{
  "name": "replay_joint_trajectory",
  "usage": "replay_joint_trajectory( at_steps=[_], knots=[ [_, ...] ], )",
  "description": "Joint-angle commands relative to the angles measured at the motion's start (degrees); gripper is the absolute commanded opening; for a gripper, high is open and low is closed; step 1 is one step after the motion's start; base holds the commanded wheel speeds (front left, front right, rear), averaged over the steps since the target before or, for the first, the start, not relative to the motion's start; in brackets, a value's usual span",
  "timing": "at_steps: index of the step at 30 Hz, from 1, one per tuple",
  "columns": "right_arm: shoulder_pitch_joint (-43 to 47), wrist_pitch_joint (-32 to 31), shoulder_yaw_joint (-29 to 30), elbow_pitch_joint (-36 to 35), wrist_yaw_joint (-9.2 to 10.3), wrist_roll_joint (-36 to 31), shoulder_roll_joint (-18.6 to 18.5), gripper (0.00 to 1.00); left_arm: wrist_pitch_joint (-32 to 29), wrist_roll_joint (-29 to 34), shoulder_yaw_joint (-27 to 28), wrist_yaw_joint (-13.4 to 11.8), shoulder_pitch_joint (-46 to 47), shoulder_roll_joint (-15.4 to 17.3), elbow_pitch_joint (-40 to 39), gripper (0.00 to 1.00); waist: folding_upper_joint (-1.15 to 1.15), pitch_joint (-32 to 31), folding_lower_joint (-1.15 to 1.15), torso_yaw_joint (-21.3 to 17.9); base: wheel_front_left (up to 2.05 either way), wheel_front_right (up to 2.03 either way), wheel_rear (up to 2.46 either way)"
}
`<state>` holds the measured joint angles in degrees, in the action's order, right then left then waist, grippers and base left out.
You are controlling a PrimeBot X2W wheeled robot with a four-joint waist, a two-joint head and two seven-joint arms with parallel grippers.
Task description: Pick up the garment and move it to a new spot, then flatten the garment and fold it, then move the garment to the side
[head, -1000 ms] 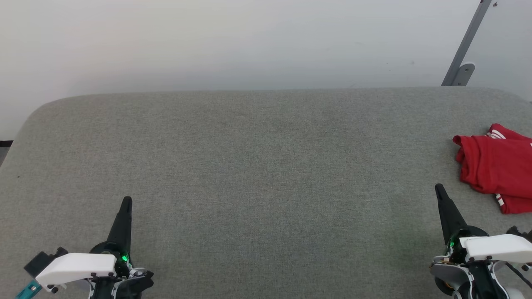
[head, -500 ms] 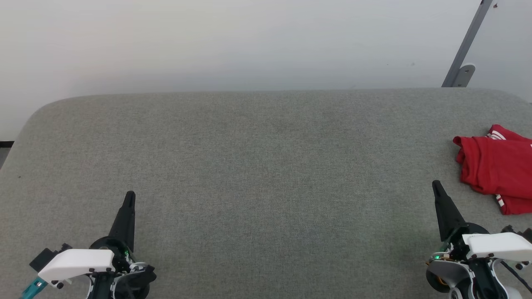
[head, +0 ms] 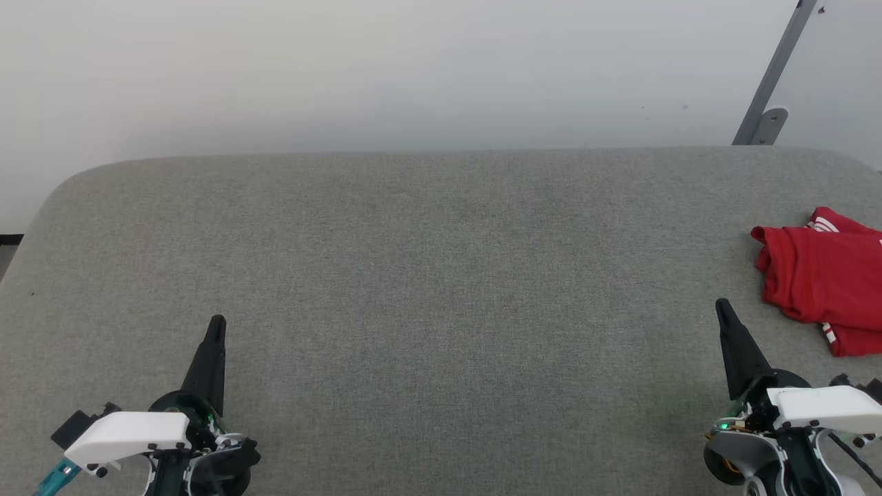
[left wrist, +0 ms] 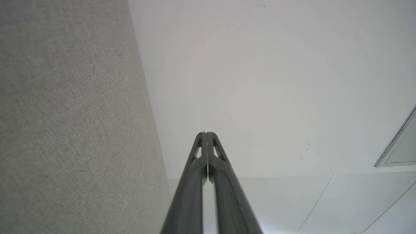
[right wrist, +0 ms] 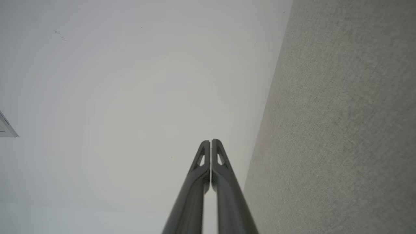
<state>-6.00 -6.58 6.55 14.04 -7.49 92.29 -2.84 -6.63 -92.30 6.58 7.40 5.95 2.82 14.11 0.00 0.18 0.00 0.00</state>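
The garment (head: pixel 823 279), red with a bit of red-white stripe trim, lies folded at the right edge of the grey felt table (head: pixel 441 275), partly cut off by the head view's border. My left gripper (head: pixel 216 322) hovers at the lower left, shut and empty, far from the garment. At the lower right my right gripper (head: pixel 721 304) is shut too, empty, a short way in front and to the left of the garment. Each wrist view shows its own gripper, left (left wrist: pixel 206 133) and right (right wrist: pixel 210 141), with the two fingers pressed together over the table and pale wall.
A pale wall rises behind the table's far edge. A grey metal bar (head: pixel 772 76) with a bracket leans at the upper right. The table's rounded left corner (head: pixel 48 200) shows at the far left.
Both grippers have moved slightly forward and up above the table, mostly in the first half second. The garment has stayed in place.
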Motion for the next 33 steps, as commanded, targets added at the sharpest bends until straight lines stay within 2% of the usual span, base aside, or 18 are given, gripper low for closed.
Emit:
replay_joint_trajectory(
  at_steps=[1,33],
  knots=[
    [-0.43,-0.15,0.03,-0.01,0.0,0.21,0.1,0.0,-0.1,-0.12,-0.02,0.16,0.68,0.08,-0.03,0.0,0.0,0.0,0.0,0.0,0.0,0.0,0.0],
    [-0.35,-0.14,0.01,-0.02,0.0,0.22,0.1,0.0,-0.1,-0.11,-0.02,0.16,0.68,0.08,-0.03,0.0,0.0,0.0,0.0,0.0,0.0,0.0,0.0]
  ],
)
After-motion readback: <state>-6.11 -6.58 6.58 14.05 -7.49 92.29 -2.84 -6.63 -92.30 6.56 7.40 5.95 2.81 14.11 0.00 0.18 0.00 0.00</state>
